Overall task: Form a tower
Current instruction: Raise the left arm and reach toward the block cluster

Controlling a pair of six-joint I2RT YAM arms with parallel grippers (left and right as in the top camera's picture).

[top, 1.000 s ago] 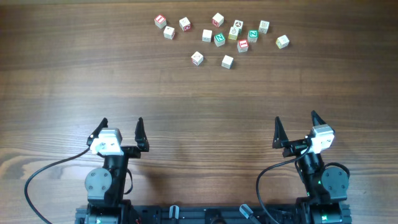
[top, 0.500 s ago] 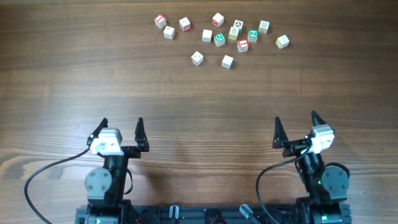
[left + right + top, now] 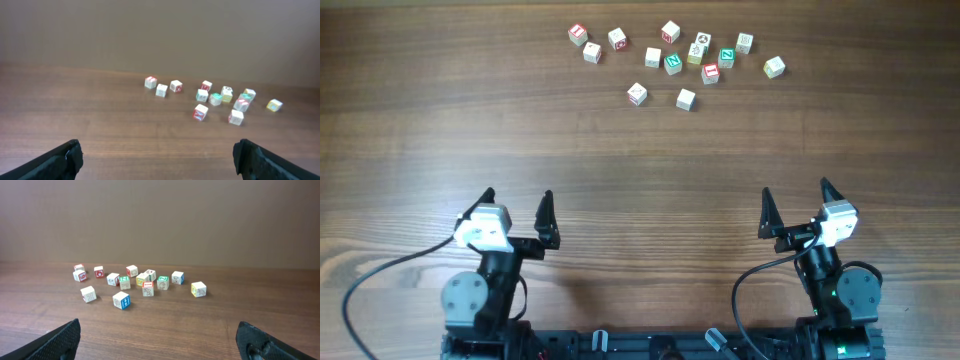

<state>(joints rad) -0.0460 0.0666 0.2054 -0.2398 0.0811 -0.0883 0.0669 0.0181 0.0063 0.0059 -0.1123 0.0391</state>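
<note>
Overhead: left claw (image 3: 517,200) and right claw (image 3: 795,194) released, bottom of frame; cubes (image 3: 672,63) loose upper centre, so best grab an outlying one squarely.

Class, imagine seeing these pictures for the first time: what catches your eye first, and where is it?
A scatter of small letter cubes with red, green and blue faces sits on the far side of the wooden table. On the near side, the left end effector and the right end effector stand wide open and empty, well apart from the cubes.
</note>
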